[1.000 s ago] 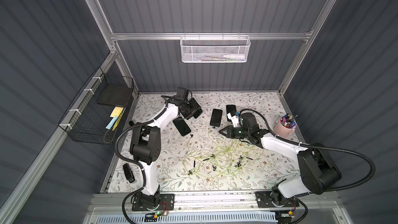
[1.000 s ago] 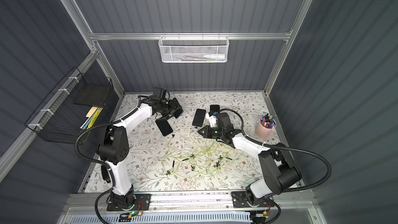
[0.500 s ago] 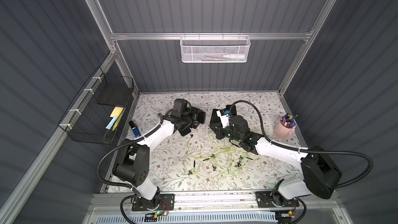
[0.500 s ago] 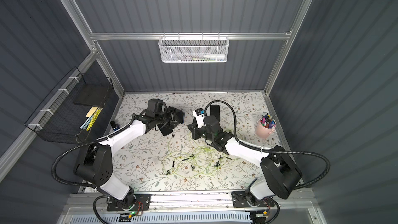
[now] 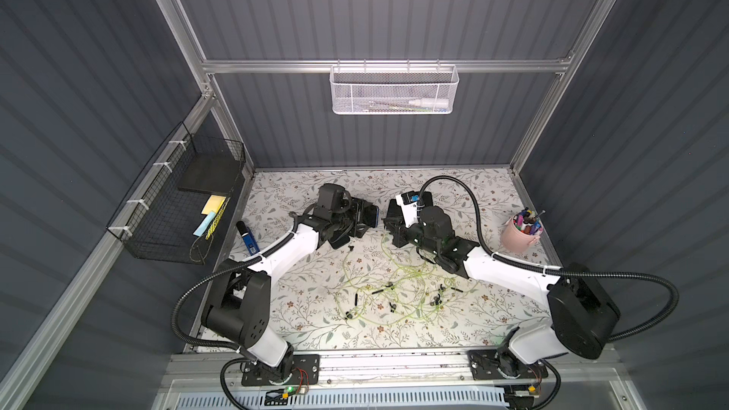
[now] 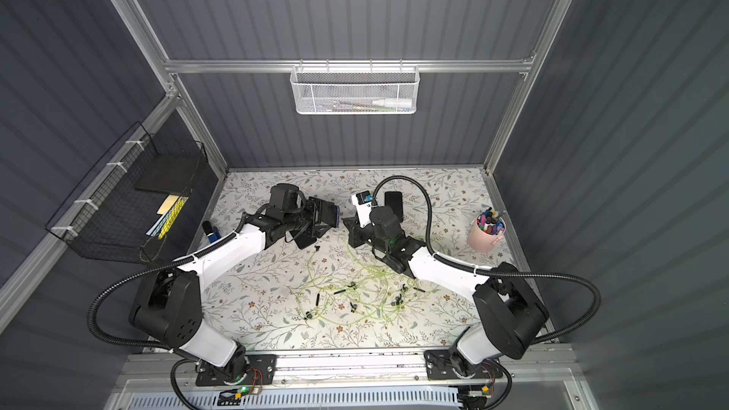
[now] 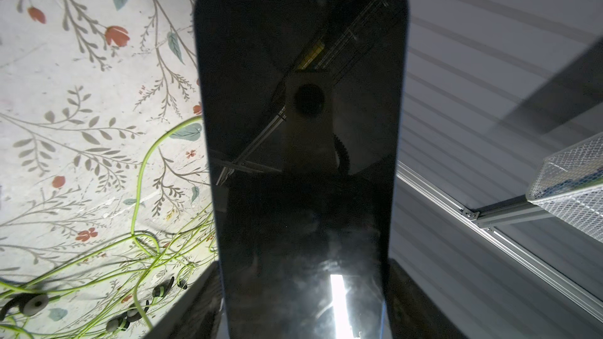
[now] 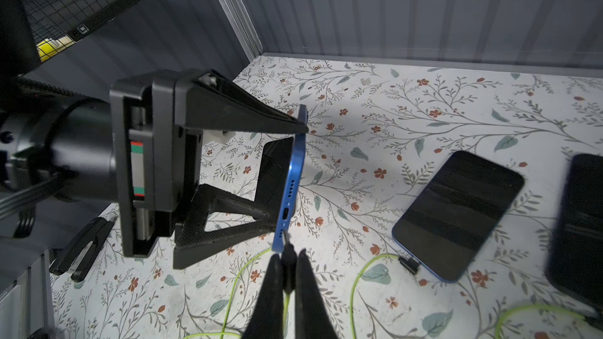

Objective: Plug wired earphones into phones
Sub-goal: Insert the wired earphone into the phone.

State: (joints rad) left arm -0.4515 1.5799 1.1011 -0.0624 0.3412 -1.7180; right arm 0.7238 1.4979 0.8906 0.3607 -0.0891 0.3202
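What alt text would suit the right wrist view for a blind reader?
The right gripper pinches a black earphone plug, its tip near the port of a blue phone that the left gripper holds. Three more phones lie flat on the floral table.

Your left hand (image 8: 288, 174) has matt, rough-grained black plastic fingers (image 8: 228, 112); the phone (image 7: 300, 158) in it shows a glossy glass screen and smooth blue metal edge. The earphones (image 7: 143, 161) have translucent rubbery cable, and the counter (image 8: 424, 109) is matt printed sheet.
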